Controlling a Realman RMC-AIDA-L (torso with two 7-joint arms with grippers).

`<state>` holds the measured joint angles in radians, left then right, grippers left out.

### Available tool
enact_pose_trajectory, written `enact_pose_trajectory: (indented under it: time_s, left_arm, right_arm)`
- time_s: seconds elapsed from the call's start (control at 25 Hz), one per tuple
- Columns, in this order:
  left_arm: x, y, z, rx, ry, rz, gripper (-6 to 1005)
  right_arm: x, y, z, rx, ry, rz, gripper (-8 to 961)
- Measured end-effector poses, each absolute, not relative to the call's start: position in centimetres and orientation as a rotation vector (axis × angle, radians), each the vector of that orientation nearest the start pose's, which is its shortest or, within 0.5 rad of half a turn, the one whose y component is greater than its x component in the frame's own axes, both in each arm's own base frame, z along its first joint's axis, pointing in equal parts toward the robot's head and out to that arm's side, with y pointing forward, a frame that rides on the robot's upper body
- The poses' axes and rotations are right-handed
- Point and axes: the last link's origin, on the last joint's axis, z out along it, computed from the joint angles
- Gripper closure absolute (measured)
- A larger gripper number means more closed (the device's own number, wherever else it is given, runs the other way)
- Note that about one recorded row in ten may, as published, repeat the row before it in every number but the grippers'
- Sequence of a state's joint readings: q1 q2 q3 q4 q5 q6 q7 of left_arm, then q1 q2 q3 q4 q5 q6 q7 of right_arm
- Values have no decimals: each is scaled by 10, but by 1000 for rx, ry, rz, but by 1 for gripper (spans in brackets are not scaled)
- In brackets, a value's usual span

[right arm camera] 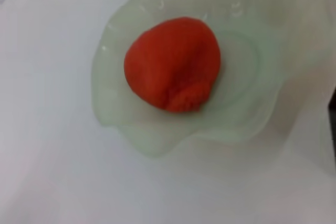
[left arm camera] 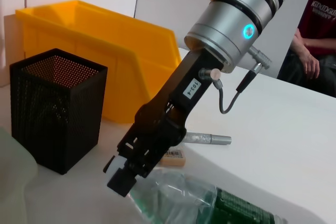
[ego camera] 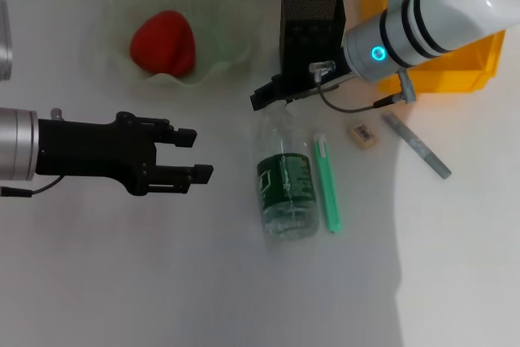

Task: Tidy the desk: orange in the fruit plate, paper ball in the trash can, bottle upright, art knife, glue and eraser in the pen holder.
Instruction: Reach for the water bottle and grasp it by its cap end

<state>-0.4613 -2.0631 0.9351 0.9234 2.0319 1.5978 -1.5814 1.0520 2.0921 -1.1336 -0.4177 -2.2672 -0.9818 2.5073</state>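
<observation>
The bottle [ego camera: 286, 188] lies on its side on the desk [ego camera: 122, 282], neck toward the pen holder [ego camera: 310, 22]. My right gripper [ego camera: 262, 99] hangs low at the bottle's neck end, just in front of the holder; the left wrist view shows the right gripper [left arm camera: 122, 177] touching or nearly touching the bottle [left arm camera: 210, 203]. The left gripper [ego camera: 195, 156] hovers open and empty to the bottle's left. The orange [ego camera: 162, 42] rests in the fruit plate [ego camera: 219, 62]. The eraser [ego camera: 363, 134] lies right of the bottle. The paper ball is out of view.
A green stick-shaped tool [ego camera: 327, 184] lies beside the bottle and a grey pen-shaped one [ego camera: 418, 145] lies farther right; which is the art knife or the glue I cannot tell. The trash can [ego camera: 455, 62] stands at the back right, behind my right arm.
</observation>
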Motion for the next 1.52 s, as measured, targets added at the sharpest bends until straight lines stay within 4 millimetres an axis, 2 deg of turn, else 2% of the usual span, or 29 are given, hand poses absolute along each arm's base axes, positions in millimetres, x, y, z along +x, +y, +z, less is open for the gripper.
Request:
enact_pose_trajectory:
  time_s: [0.16, 0.28, 0.4, 0.48, 0.52, 0.64, 0.68, 0.8, 0.84, 0.92, 1.04, 1.16, 1.32, 1.52]
  left_arm:
    - [-251, 323, 16, -2867, -586, -444, 305]
    - [-253, 325, 22, -2839, -596, -465, 304]
    - [-255, 326, 31, -2803, -606, -496, 302]
    - [-256, 326, 36, -2780, -614, -525, 301]
    - [-256, 327, 37, -2773, -616, -535, 300]
    - [-253, 328, 45, -2733, -612, -608, 299]
    - [-253, 328, 45, -2733, -612, -608, 298]
    - [-252, 329, 51, -2706, -595, -661, 296]
    - [-252, 329, 55, -2691, -587, -685, 296]
    - [-252, 329, 56, -2683, -585, -695, 295]
    - [-253, 329, 61, -2662, -584, -717, 293]
    - [-252, 329, 62, -2659, -583, -724, 291]
    - [-252, 329, 62, -2657, -586, -736, 289]
    - [-252, 329, 62, -2656, -602, -740, 286]
  right_arm:
    - [157, 428, -84, -2487, 1384, 93, 482]
    - [160, 425, -81, -2507, 1376, 193, 483]
    - [161, 422, -75, -2527, 1359, 316, 483]
    - [163, 418, -65, -2531, 1338, 469, 484]
    - [163, 418, -65, -2531, 1338, 469, 484]
    - [168, 410, -53, -2526, 1297, 660, 484]
    - [168, 410, -53, -2526, 1297, 660, 484]
    - [170, 402, -45, -2536, 1213, 808, 485]
    - [172, 396, -40, -2534, 1149, 917, 485]
    - [173, 394, -39, -2529, 1128, 950, 485]
    - [174, 388, -37, -2530, 1056, 1036, 559]
    - [174, 386, -37, -2539, 1031, 1051, 633]
    - [172, 387, -35, -2537, 1001, 1075, 837]
    - [172, 388, -33, -2538, 997, 1066, 911]
